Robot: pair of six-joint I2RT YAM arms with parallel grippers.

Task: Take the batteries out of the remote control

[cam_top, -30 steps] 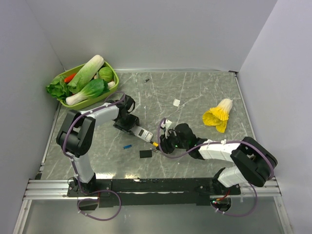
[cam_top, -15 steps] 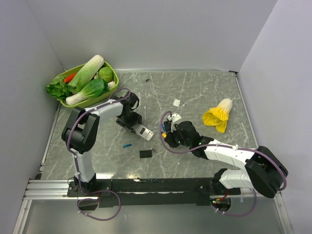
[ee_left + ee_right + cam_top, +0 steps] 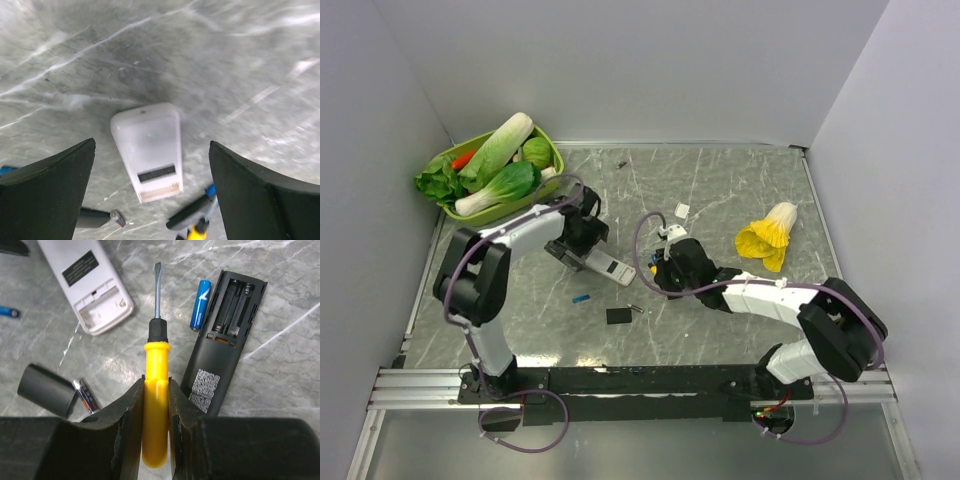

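Note:
A white remote [image 3: 610, 268] lies back side up with its battery bay open and empty [image 3: 100, 310]. My left gripper [image 3: 152, 145] is open above it, its fingers wide on either side [image 3: 582, 240]. My right gripper [image 3: 156, 382] is shut on a yellow-handled screwdriver [image 3: 156, 390], blade pointing at the table between the remotes. A black remote [image 3: 225, 340] lies to the right of the blade, a dark battery still in its bay. One blue battery [image 3: 201, 304] lies beside it. Another blue battery [image 3: 581, 298] lies left of the white remote. A dark silver-ended battery [image 3: 86, 397] lies by a black cover [image 3: 618, 316].
A green basket [image 3: 500, 170] of vegetables stands at the back left. A yellow and white vegetable [image 3: 767, 238] lies at the right. A small white piece [image 3: 682, 210] lies behind my right gripper [image 3: 665, 272]. Grey walls close in three sides.
My right gripper has carried the screwdriver back and to the right, away from the white remote's end. My left gripper has shifted slightly back over the remote.

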